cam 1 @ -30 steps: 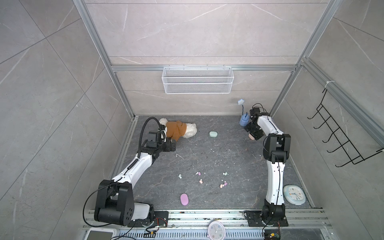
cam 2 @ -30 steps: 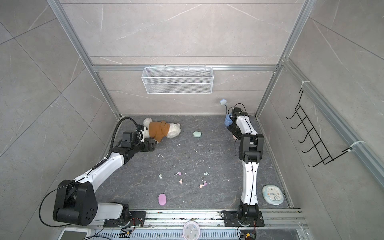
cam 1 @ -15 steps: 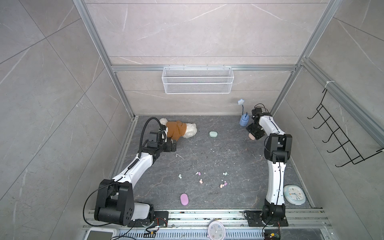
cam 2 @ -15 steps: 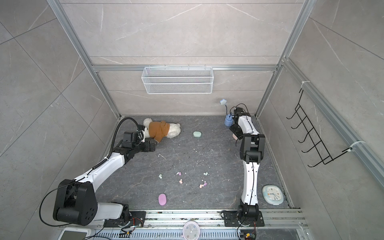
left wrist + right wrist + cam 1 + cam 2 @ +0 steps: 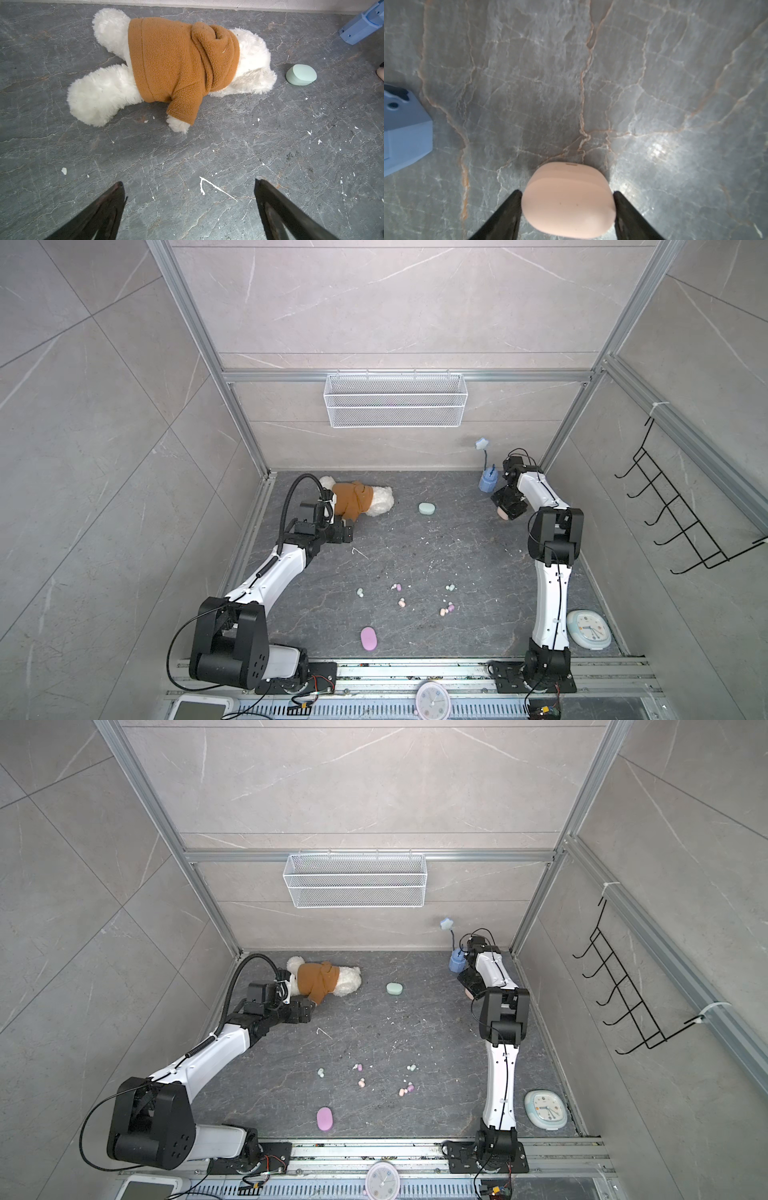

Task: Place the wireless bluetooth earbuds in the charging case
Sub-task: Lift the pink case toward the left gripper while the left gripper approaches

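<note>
Grey veined stone floor [image 5: 415, 547] inside a pale tiled booth, flecked with white debris [image 5: 360, 553].

In both top views: wireless bluetooth earbuds [image 5: 401, 603] loose on the floor's front half, about midway between its side edges, a scatter of mint, peach and lilac buds, apart from every case. Just in front of the scatter, near the front edge, lilac charging case [image 5: 368, 639] lying shut. Toward the back edge, mint charging case [image 5: 427, 508] lying shut, between a plush bear [image 5: 357, 499] in a brown hoodie and the right arm. At the back left, left gripper [image 5: 347, 533] low over the floor, just beside the plush bear's paw. In the back right corner, right gripper [image 5: 509, 510] pointing down at a peach-pink charging case [image 5: 501, 513], near a blue stand [image 5: 487, 482] bearing a star on a stalk. In the front right corner, mint alarm clock [image 5: 589, 630] lying flat.

Left wrist view: left gripper [image 5: 188, 181] spread wide and empty, only bare scratched floor between its dark fingers [image 5: 108, 203]. Ahead, plush bear [image 5: 176, 62] belly down, one sleeved paw stretched toward the fingers; mint charging case [image 5: 301, 74] just past its head, not touching.

Right wrist view: right gripper [image 5: 566, 192] astride the peach-pink charging case [image 5: 569, 207], lid shut, seam showing, one dark finger [image 5: 506, 212] close against each side. Pressing or merely flanking: cannot tell. Off to one side, blue stand [image 5: 406, 133], apart.
</note>
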`<action>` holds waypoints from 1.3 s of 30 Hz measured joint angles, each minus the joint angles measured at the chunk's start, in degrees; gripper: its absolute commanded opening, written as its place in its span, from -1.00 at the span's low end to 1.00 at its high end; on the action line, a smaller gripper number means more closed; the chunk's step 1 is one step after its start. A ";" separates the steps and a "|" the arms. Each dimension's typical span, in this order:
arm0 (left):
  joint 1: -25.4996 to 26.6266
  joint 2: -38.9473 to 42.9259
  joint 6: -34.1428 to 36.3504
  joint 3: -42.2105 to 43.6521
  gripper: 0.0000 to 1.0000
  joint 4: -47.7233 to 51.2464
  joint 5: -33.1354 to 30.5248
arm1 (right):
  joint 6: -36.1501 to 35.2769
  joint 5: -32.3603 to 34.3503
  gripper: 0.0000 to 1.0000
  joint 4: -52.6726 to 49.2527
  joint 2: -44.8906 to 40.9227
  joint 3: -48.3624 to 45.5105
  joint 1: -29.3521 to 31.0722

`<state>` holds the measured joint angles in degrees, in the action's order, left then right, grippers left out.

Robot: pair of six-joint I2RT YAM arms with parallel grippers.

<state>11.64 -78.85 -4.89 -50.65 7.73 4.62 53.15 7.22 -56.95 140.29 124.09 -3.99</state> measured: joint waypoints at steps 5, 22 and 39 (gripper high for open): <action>0.00 0.00 0.31 0.00 1.00 0.00 -0.02 | -0.20 -0.22 0.22 0.13 0.00 0.00 -0.02; 1.25 0.00 0.35 -0.11 1.00 0.28 0.09 | -2.16 -2.62 0.06 8.11 -8.70 -15.17 0.96; 12.79 0.02 8.24 -6.67 1.00 7.78 3.56 | -3.96 -12.76 -0.02 21.40 -34.97 -48.28 14.73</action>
<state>24.43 -78.83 3.36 -57.32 15.51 8.19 49.19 -5.54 -35.55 105.32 75.81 10.74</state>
